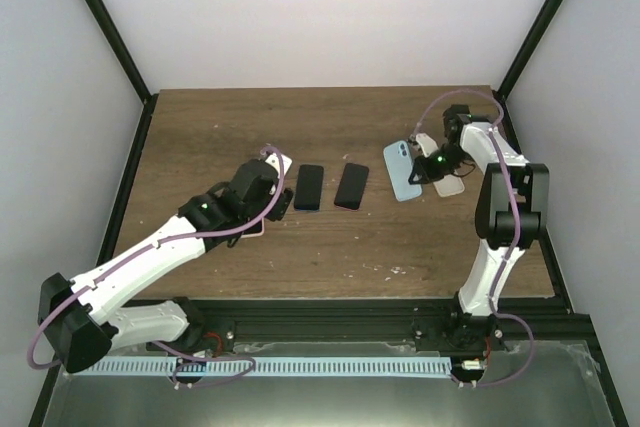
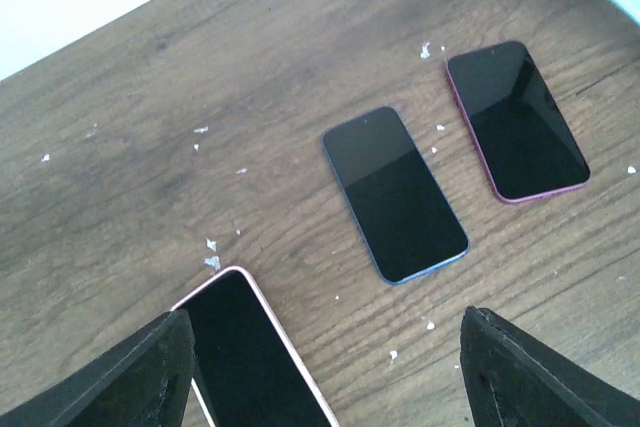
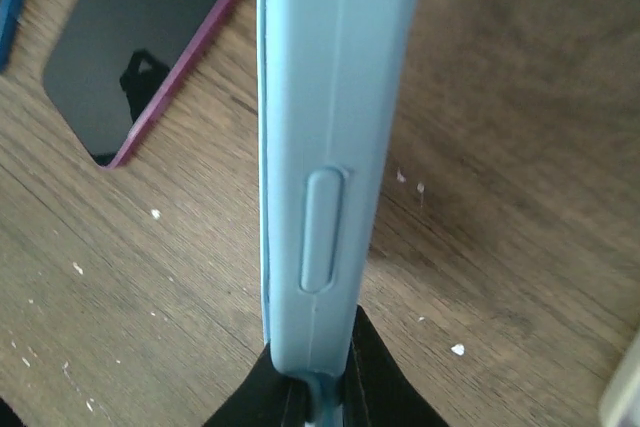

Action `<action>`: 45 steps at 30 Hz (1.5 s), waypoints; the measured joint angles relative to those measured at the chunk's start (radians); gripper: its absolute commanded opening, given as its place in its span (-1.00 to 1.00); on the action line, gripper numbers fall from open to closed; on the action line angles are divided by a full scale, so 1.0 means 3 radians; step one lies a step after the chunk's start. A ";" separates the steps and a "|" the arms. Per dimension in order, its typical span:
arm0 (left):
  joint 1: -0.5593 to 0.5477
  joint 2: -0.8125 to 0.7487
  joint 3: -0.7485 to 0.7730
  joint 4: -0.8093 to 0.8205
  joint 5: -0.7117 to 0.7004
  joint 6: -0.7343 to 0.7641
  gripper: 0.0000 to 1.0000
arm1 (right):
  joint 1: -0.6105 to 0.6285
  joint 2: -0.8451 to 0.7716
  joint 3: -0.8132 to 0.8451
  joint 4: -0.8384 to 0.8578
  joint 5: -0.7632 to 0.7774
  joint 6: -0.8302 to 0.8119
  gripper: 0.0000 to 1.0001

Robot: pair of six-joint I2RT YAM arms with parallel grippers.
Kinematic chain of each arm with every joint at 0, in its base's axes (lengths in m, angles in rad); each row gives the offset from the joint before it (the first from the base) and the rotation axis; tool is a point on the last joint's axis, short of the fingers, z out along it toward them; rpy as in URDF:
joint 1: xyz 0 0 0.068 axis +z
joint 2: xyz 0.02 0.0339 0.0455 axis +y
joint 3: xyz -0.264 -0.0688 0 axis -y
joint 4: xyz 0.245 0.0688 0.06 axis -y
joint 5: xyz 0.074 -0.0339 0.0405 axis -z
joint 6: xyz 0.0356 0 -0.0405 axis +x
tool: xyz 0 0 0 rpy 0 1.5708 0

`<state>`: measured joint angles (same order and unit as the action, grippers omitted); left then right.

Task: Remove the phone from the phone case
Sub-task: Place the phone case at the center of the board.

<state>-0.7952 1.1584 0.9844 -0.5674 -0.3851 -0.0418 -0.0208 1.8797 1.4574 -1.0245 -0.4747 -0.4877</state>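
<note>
Top view: the right gripper [image 1: 430,167] pinches the case [image 1: 402,171], right of the red phone [image 1: 351,185] on the desk [image 1: 330,247]. Left wrist: the left gripper [image 2: 325,322] gapes wide over a pink phone [image 2: 255,357], left of the red phone, with a blue phone [image 2: 395,195] between. Right wrist: the case stands on edge, clamped at one end.

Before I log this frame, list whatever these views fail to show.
- Blue case: right wrist sees only its edge, top view is too small; phone inside or not, unclear.
- Pink-rimmed phone: cut off by left wrist's bottom edge; left gripper covers it in top view.
- White item: partly under right gripper in top view; unidentifiable.
</note>
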 measured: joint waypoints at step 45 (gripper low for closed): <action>0.0013 0.0008 0.0003 0.0165 -0.0102 0.0069 0.43 | -0.0183 0.0851 0.0504 -0.0266 0.0338 0.0411 -0.58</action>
<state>-0.7914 1.1606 0.9852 -0.5179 -0.4156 -0.0212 -0.0757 2.1349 1.6085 -1.1042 -0.3733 -0.3645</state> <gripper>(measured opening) 0.716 0.204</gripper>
